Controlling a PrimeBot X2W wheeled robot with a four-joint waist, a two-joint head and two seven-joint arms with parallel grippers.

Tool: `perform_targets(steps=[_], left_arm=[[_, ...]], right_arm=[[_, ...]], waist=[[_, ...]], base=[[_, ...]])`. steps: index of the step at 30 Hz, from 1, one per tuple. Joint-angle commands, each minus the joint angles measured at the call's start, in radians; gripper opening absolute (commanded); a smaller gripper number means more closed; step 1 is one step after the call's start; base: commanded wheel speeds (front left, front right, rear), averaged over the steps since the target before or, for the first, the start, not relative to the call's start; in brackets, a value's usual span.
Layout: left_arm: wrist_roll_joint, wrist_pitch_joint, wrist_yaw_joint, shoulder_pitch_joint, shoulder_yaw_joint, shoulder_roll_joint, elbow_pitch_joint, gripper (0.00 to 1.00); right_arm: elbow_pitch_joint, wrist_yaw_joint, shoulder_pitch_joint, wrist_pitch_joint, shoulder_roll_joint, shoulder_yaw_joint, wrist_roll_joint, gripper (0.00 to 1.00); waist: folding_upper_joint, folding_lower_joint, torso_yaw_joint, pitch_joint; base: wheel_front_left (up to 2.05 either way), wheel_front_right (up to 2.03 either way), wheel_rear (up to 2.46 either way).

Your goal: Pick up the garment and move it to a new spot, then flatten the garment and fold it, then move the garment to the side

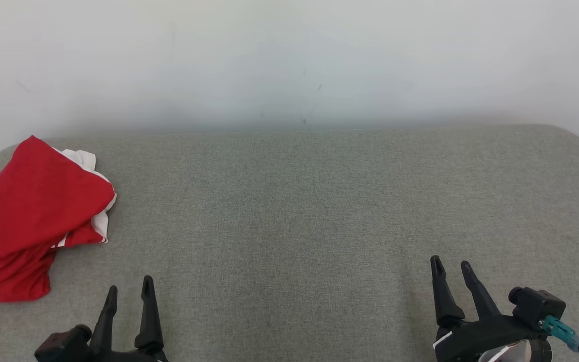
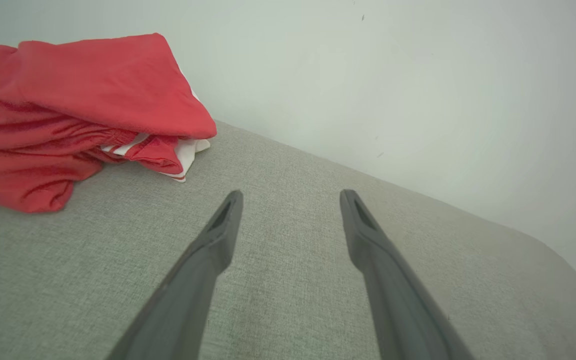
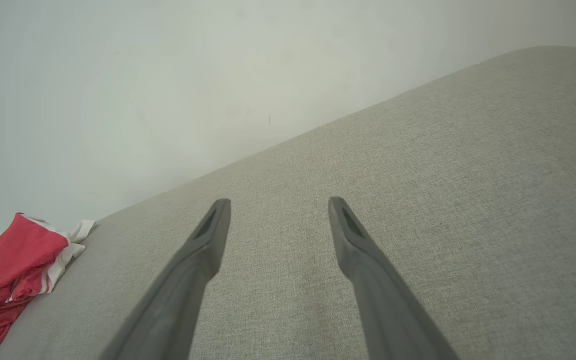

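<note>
Left end effector (image 1: 129,288) spread apart, right end effector (image 1: 451,266) likewise, both empty

My left gripper (image 2: 290,197): fingers spread, nothing between them, over grey cushion (image 2: 293,240). Red-and-white garment (image 2: 78,115) bunched upper left, apart from fingertips.

One garment (image 1: 28,211) — red with white trim, in a single heap — on one grey fabric worktop (image 1: 294,211). Two claws are counted, the left claw (image 1: 129,284) and the right claw (image 1: 451,261), each with two dark fingers (image 1: 146,311) — four in all. One teal connector (image 1: 561,332); one pale wall (image 1: 289,60).
</note>
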Motion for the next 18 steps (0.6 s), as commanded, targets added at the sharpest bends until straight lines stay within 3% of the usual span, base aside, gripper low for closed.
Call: perform_targets(steps=[1,18], left_arm=[[0.028,-0.008,0.001,0.009,0.004,0.006,-0.016,1.0],[0.201,-0.031,0.001,0.059,0.022,0.008,-0.056,1.0]], right_arm=[[-0.015,0.006,0.005,-0.012,-0.001,0.007,-0.027,1.0],[-0.046,0.006,0.056,-0.067,0.003,0.036,-0.186,1.0]], waist=[[0.0,0.0,0.0,0.0],[0.0,0.0,0.003,-0.012]], base=[[0.0,0.0,0.0],[0.0,0.0,0.0]])
